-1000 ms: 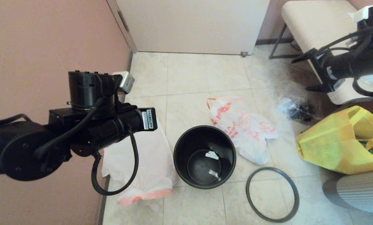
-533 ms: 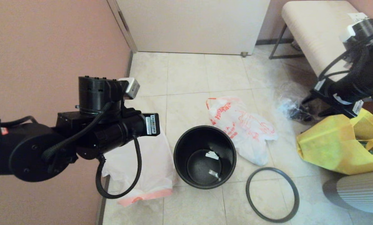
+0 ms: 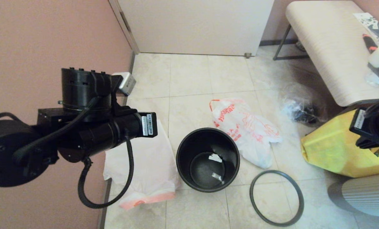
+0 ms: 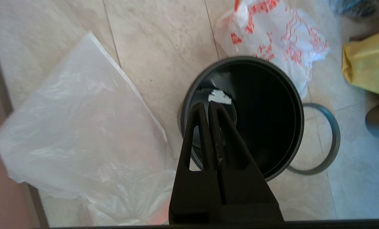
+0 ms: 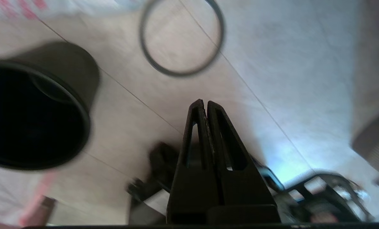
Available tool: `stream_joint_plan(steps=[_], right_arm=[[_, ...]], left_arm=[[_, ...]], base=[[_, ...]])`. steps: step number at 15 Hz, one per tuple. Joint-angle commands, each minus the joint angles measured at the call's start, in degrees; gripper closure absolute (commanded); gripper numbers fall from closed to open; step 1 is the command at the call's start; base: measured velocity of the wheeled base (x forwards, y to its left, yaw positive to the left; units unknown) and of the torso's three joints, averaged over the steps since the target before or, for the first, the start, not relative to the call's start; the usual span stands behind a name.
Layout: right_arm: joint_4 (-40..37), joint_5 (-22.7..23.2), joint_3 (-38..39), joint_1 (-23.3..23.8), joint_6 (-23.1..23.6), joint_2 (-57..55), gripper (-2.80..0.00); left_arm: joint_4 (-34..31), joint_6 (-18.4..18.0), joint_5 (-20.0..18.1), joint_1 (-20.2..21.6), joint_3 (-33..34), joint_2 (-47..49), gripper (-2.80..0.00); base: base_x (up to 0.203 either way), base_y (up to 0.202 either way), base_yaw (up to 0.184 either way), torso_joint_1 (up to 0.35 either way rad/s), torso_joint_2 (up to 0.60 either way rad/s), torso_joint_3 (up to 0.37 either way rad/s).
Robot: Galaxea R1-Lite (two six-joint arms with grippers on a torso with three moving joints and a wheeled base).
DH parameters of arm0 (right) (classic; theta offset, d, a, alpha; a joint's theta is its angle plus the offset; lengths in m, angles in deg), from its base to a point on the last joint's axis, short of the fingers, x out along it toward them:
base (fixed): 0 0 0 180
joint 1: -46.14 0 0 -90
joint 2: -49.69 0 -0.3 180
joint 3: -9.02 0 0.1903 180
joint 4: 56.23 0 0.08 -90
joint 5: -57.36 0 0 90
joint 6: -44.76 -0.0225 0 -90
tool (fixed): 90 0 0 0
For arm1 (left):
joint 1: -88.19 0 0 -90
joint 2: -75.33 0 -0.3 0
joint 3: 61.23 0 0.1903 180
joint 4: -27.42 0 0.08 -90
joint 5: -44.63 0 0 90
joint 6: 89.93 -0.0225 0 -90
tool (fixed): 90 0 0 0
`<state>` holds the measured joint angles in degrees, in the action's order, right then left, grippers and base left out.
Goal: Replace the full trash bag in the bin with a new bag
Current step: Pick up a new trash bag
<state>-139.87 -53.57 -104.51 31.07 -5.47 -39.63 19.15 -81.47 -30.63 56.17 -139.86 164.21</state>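
Floor tiles (image 3: pixel 189 76) carried everything. Beside the bin (image 3: pixel 207 159), toward the wall, lay a limp white bag (image 3: pixel 151 165); behind it lay the red-lettered bag (image 3: pixel 245 130); its loose hoop (image 3: pixel 276 197) lay apart, near a yellow tote (image 3: pixel 332 149). Inside the bin: two pale scraps (image 3: pixel 215 157). My left gripper (image 4: pixel 207 106), closed and empty, hung above the bin's rim; my right gripper (image 5: pixel 203 104), likewise closed and empty, hung over bare floor.
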Motion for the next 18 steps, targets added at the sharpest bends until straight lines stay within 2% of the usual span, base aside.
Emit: stream_joint_plan(steps=[1, 7, 8, 9, 10, 12, 16, 18], right_arm=[[-1.09, -0.37, 4.79, -1.03, -0.32, 7.13, 0.00], [-0.73, -3.20, 21.46, -8.26, 4.00, 25.63, 0.00], [-0.23, -5.76, 25.76, -8.81, 4.79, 28.01, 0.00], [1.29, -10.82, 30.57, -8.91, 5.46, 30.07, 0.00], [3.81, -16.42, 34.16, -8.06, 6.27, 32.32, 0.00], [9.04, -20.63, 35.62, -3.34, 7.54, 36.08, 0.00], [10.63, -21.99, 35.60, 4.26, 8.98, 47.16, 0.00], [11.01, -20.89, 36.07, 5.81, 14.31, 56.30, 0.00]], left_arm=[[-0.62, 0.06, 0.12, 0.03, -0.11, -2.97, 0.00], [-0.51, -0.03, -0.06, 0.65, -0.11, -3.28, 0.00], [-0.44, -0.03, -0.06, 0.65, -0.18, -2.94, 0.00], [-0.32, -0.03, -0.06, 0.65, -0.27, -2.33, 0.00], [-0.25, -0.10, -0.06, 0.65, -0.53, -1.77, 0.00], [-0.24, 0.06, -0.06, 0.65, -0.76, -0.73, 0.00], [-0.24, 0.03, -0.06, 0.47, -0.67, -0.76, 0.00], [-0.24, 0.06, -0.04, 0.20, -0.73, -1.15, 0.00]], base=[[0.000, 0.000, 0.000, 0.000, 0.00, 0.000], [0.000, 0.000, 0.000, 0.000, 0.00, 0.000], [0.000, 0.000, 0.000, 0.000, 0.00, 0.000], [0.000, 0.000, 0.000, 0.000, 0.00, 0.000], [0.000, 0.000, 0.000, 0.000, 0.00, 0.000], [0.000, 0.000, 0.000, 0.000, 0.00, 0.000], [0.000, 0.000, 0.000, 0.000, 0.00, 0.000], [0.000, 0.000, 0.000, 0.000, 0.00, 0.000]])
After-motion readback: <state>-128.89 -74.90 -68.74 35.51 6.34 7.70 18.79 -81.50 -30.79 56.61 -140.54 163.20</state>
